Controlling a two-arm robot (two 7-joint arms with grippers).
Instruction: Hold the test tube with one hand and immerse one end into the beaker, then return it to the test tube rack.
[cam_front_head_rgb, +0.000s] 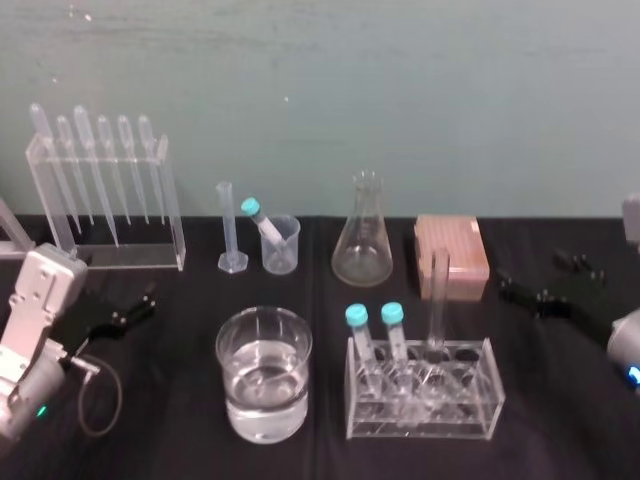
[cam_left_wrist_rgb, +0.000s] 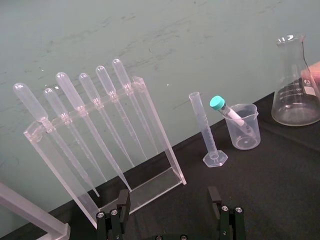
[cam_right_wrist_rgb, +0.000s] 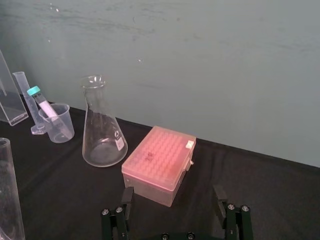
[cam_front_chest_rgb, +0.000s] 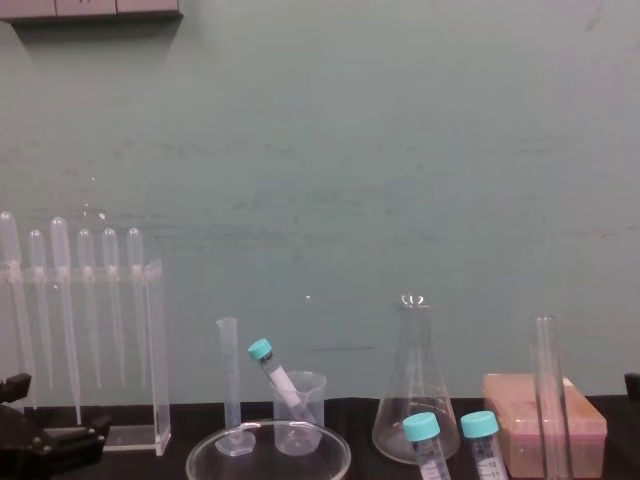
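A black cloth-covered table (cam_front_head_rgb: 560, 400) filled the head view, taken here as a clock face. At 5 o'clock stood a clear plastic test tube rack (cam_front_head_rgb: 470, 415). At 7 o'clock, just beside it, sat a wide clear glass beaker (cam_front_head_rgb: 264, 375), roughly half full of water. The left tool (cam_left_wrist_rgb: 169, 210) rested near 8 o'clock with its fingers spread wide and empty. The right tool (cam_right_wrist_rgb: 174, 205) hung near 3 o'clock, likewise spread wide and empty. A tall, slender, uncapped clear glass test tube (cam_front_head_rgb: 438, 300) stood upright in the rack, at 3 o'clock from two shorter teal-capped tubes (cam_front_head_rgb: 358, 330).

Likely risks: the smooth glass could slip from a loose grip. A tool closing in could knock the capped tubes or drag the light rack. A tilted tube could strike the beaker rim.
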